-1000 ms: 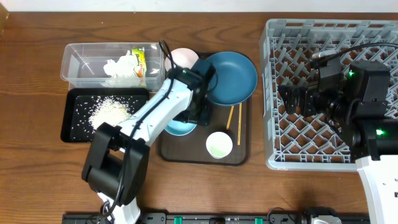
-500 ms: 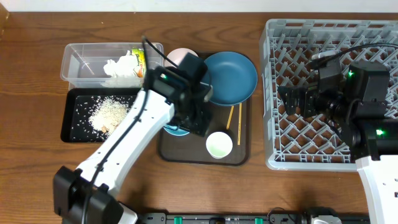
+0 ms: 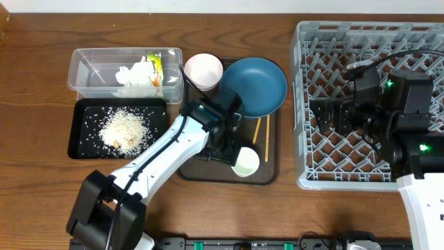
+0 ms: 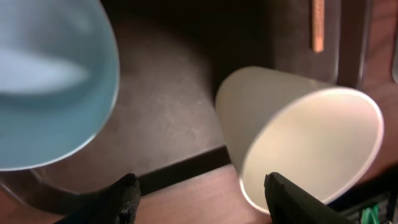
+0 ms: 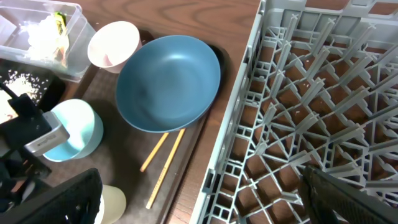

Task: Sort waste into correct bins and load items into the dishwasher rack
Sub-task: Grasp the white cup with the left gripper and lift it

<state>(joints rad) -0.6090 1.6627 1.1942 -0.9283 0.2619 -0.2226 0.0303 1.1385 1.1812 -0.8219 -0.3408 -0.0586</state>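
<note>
Moving off the small light blue bowl, the left tool hangs open at the brown tray's 6 o'clock edge. Its jaws seem to straddle the small white cup's near wall, with no contact I can confirm. The cup sits at 6 o'clock from the large dark blue bowl, and the chopsticks lie at the cup's 1 o'clock.

Versus a second ago:
- The tool was over the light blue bowl and has since slid toward 5 o'clock.
- The pale pink bowl is uncovered.
- The cup, big bowl and chopsticks haven't moved.
- The right tool is unchanged, open over the dishwasher rack's 9 o'clock wall.

The cup looks like the next pick. Waste looks sorted: tissue and wrapper in the clear tub, grains in the black tray. The rack holds nothing yet.
</note>
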